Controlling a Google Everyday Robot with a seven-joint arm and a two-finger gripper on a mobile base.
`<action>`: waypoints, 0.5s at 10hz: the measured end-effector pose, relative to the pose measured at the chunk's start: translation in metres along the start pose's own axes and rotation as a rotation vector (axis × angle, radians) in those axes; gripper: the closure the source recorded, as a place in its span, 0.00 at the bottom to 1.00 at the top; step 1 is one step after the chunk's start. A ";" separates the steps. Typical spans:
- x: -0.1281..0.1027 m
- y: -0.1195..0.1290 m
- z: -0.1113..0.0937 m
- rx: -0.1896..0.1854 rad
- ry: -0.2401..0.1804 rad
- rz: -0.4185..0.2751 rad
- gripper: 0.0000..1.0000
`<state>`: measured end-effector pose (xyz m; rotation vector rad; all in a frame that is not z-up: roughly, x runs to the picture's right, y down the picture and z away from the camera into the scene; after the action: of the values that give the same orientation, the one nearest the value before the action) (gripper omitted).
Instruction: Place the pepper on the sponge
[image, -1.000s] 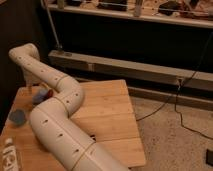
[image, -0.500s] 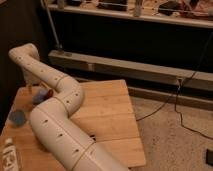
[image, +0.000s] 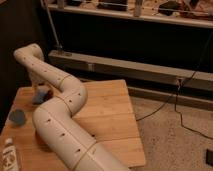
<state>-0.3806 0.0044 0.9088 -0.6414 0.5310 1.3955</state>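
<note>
wooden table (image: 111, 116), bent arm (image: 64, 116), claw (image: 39, 88) far-left

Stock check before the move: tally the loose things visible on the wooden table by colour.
Blue: 2 (flat light blue-grey sponge, round dark blue object)
White: 1 (white bottle)
Red: 2 (dark red object, orange-red object partly under the arm)
Total: at least 5
The gripper hangs above the round dark blue object at the table's far left. The white arm may hide more.
</note>
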 end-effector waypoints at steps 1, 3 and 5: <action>-0.001 0.002 0.010 0.001 -0.001 0.021 0.35; 0.003 0.005 0.036 0.013 0.011 0.068 0.35; 0.000 -0.001 0.048 0.028 0.002 0.127 0.35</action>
<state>-0.3815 0.0373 0.9436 -0.5942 0.6007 1.5043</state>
